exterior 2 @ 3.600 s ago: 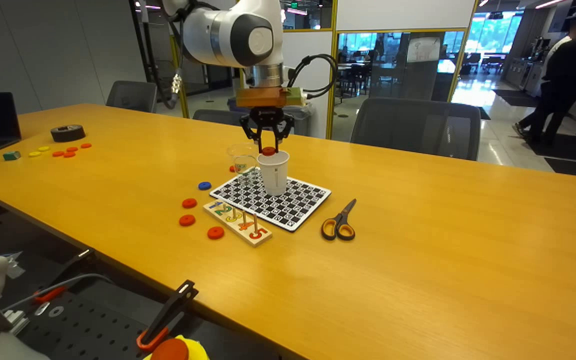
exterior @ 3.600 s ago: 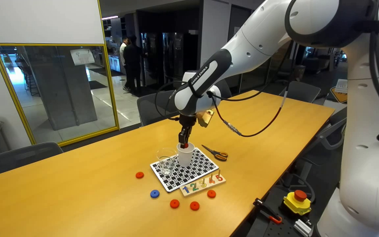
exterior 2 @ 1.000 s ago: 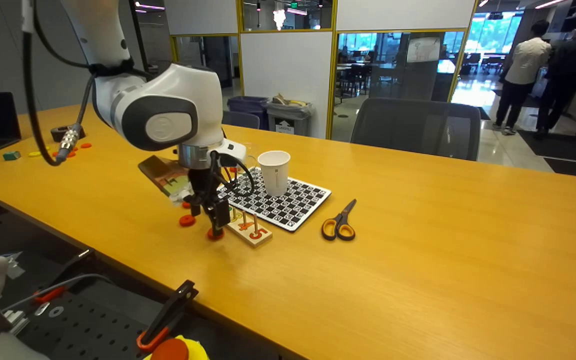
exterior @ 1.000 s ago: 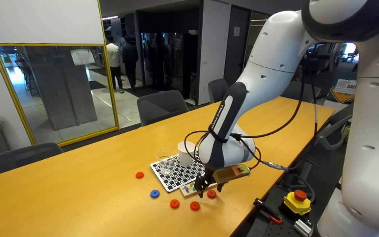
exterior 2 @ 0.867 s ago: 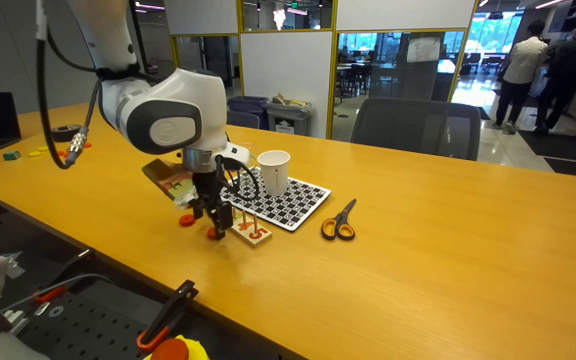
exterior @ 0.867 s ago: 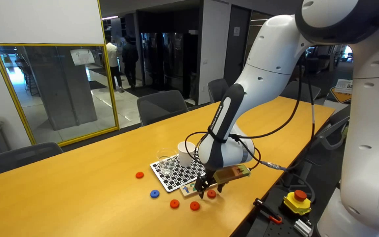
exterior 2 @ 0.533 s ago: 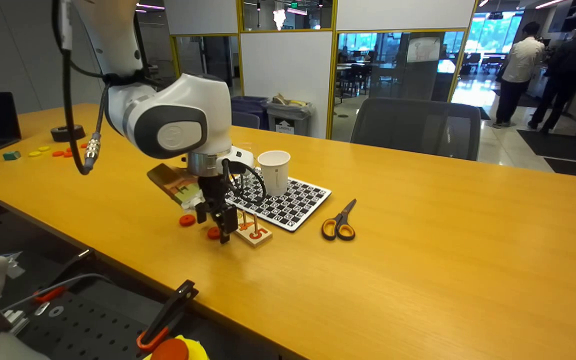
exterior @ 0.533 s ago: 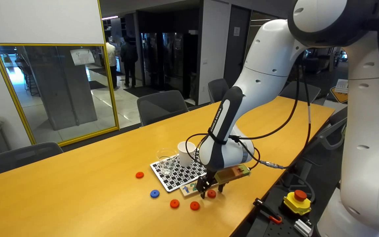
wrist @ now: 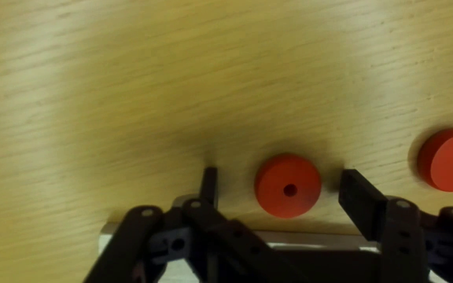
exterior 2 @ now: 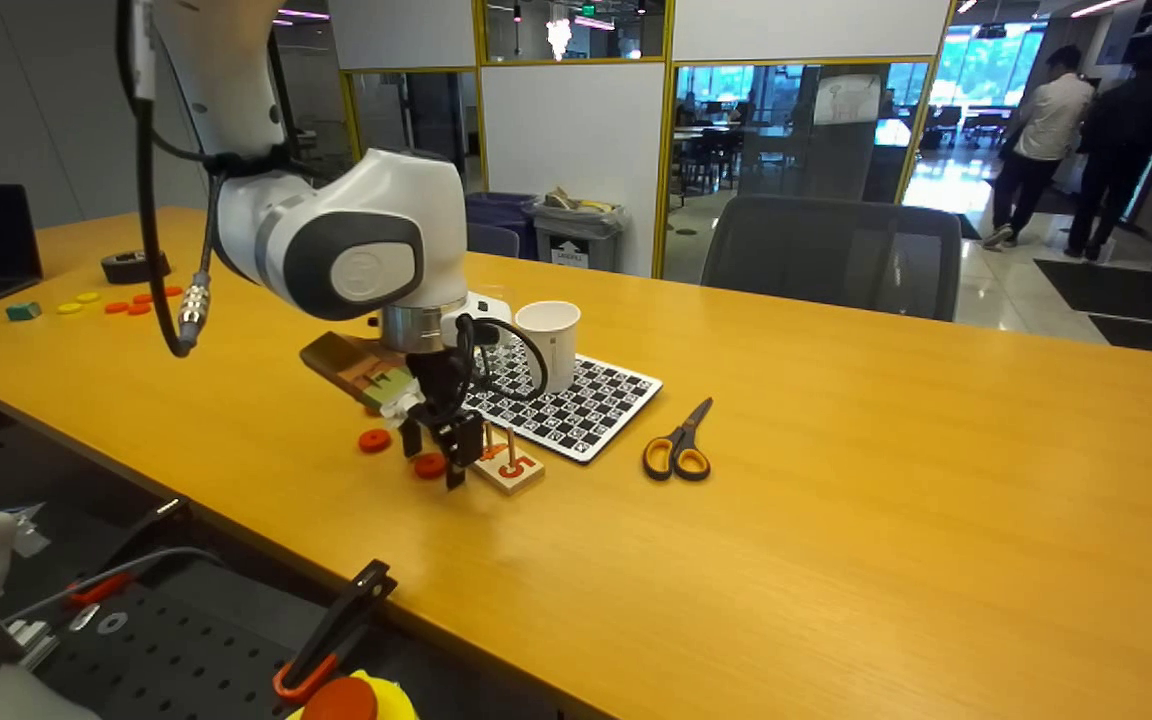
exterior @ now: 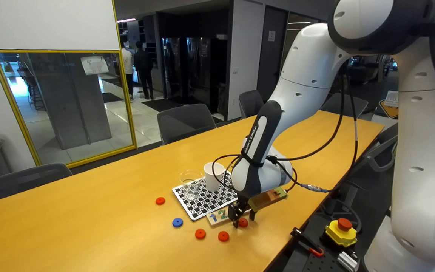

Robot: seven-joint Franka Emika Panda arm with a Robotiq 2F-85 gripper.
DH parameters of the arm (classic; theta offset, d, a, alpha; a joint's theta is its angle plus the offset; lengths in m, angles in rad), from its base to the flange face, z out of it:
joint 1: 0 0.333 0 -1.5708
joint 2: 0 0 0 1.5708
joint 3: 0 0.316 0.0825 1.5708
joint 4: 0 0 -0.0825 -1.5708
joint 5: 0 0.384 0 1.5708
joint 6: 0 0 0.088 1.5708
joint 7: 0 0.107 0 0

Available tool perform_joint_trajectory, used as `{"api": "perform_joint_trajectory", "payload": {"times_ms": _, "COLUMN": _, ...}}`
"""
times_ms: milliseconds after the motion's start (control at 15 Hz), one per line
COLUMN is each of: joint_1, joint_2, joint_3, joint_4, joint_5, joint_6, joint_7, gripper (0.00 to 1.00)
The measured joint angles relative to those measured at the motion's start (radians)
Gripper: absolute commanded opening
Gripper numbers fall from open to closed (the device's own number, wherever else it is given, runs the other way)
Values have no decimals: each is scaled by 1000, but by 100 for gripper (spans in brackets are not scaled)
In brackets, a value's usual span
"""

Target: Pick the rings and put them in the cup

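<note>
Fingers [wrist: 360,204] spread, one red ring [wrist: 288,186] between, four more rings [exterior: 223,236] nearby, one white cup [exterior: 210,182]

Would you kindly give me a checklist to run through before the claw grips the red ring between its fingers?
1. Claw open: ok.
2. Red ring between the fingers: ok, gaps on both sides.
3. Ring centred: not ok; looks nearer the finger at the wrist view's right.
4. Claw clear of the numbered peg board: cannot tell; they overlap in both exterior views.
5. White cup upright on the checkered board: ok.
</note>
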Motion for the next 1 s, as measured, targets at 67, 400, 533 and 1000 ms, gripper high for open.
{"api": "perform_joint_trajectory", "payload": {"times_ms": 67, "joint_1": 5, "joint_2": -1, "joint_3": -9, "joint_4": 0, "joint_5": -12, "joint_6": 1, "joint_7": 5, "gripper": 43}}
{"api": "perform_joint_trajectory", "payload": {"times_ms": 400, "joint_1": 76, "joint_2": -12, "joint_3": -87, "joint_4": 3, "joint_5": -93, "joint_6": 2, "joint_7": 78, "gripper": 21}}
{"api": "perform_joint_trajectory", "payload": {"times_ms": 533, "joint_1": 160, "joint_2": -10, "joint_3": -176, "joint_4": 4, "joint_5": -167, "joint_6": -3, "joint_7": 169, "gripper": 22}}
{"api": "perform_joint_trajectory", "payload": {"times_ms": 1000, "joint_1": 480, "joint_2": -107, "joint_3": -514, "joint_4": 50, "joint_5": -485, "joint_6": -60, "joint_7": 564, "gripper": 22}}
